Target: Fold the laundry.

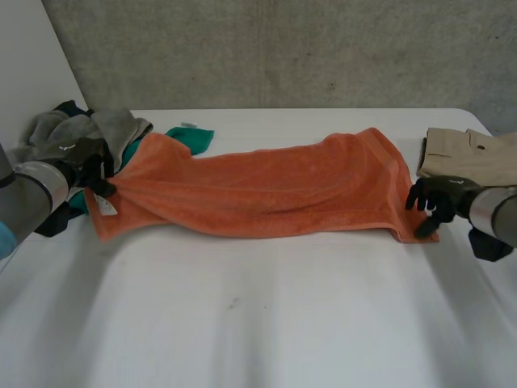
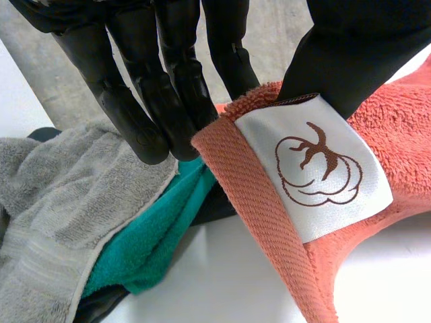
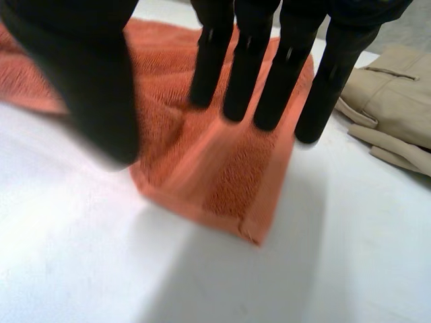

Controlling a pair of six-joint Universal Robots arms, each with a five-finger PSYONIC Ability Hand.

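An orange towel [image 1: 266, 190] lies stretched out lengthwise across the white table [image 1: 266, 323]. My left hand [image 1: 89, 166] is at the towel's left end. In the left wrist view the fingers [image 2: 135, 87] and thumb pinch the orange towel [image 2: 377, 128] at its corner, just above a white label [image 2: 313, 175]. My right hand [image 1: 432, 202] is at the towel's front right corner. In the right wrist view its fingers [image 3: 269, 74] are straight and the thumb stands apart from them. The towel's corner [image 3: 222, 168] lies flat on the table below them.
A pile of grey cloth [image 1: 56, 129] and a teal cloth [image 1: 192, 137] sits behind my left hand, with the grey towel [image 2: 60, 195] and the teal one [image 2: 148, 249] close to its fingers. Folded beige trousers [image 1: 477, 153] lie at the back right, beside my right hand [image 3: 397, 101].
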